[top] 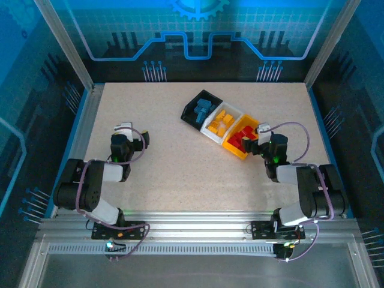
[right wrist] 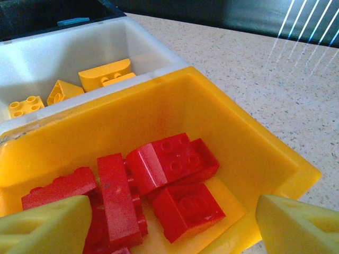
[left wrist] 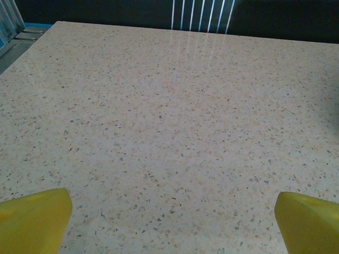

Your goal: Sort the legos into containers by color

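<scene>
Table (top: 180, 174) bare left, near | three containers (top: 234, 150) far right | left gripper (left wrist: 172, 214), right gripper (right wrist: 172, 217) spread wide, empty

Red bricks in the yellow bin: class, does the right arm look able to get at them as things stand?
Probably yes. The right gripper hangs open just over the yellow bin, whose top is uncovered. The red bricks lie right below it, with nothing in the way.
</scene>
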`<state>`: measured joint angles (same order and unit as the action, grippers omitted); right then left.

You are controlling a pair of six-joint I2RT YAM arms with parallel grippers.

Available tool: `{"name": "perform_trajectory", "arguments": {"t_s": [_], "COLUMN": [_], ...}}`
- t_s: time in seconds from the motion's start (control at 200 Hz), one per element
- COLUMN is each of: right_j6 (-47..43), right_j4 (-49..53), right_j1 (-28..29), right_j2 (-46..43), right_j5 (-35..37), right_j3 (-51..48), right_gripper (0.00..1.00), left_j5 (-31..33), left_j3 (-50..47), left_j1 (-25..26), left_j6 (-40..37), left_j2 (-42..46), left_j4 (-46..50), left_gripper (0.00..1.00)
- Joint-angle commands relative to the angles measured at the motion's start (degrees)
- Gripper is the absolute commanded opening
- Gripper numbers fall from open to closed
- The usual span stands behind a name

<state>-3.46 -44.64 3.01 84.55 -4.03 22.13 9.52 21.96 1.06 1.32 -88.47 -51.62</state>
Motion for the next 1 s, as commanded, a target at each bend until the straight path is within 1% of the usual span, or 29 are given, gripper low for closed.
{"name": "perform_trajectory", "arguments": {"t_s": [0.0,0.035,0.04,0.05,0.055,0.07,0.996], "right_j6": [1.4,2.8,2.9,2.9,2.9,2.9,2.7], "right_j4": [0.0,1.4,1.6,1.7,1.7,1.6,1.5], "right_j1": [0.2,-0.1,-0.1,-0.1,-0.1,-0.1,0.1], "right_j2": [1.4,1.7,1.7,1.7,1.7,1.7,1.8], "right_j5": [3.2,5.4,5.6,5.5,5.5,5.5,6.0], "right_j3": [1.7,2.6,2.7,2.8,2.7,2.7,2.8], "right_gripper": [0.85,0.87,0.88,0.96,0.98,1.0,1.0], "left_j5": [-1.1,-1.2,-1.2,-1.1,-1.1,-1.1,-1.2], "left_j3": [-0.5,-0.6,-0.5,-0.5,-0.5,-0.5,-0.6], "left_j1": [-0.4,-0.5,-0.4,-0.5,-0.5,-0.4,-0.4], "left_j6": [-0.5,-0.5,-0.5,-0.5,-0.6,-0.5,-0.5], "left_j2": [-0.3,-0.3,-0.3,-0.3,-0.3,-0.3,-0.3], "left_j4": [-1.9,-1.9,-1.9,-1.9,-1.9,-1.9,-1.9], "left_gripper": [0.99,0.99,0.99,0.99,0.99,0.99,0.99]}}
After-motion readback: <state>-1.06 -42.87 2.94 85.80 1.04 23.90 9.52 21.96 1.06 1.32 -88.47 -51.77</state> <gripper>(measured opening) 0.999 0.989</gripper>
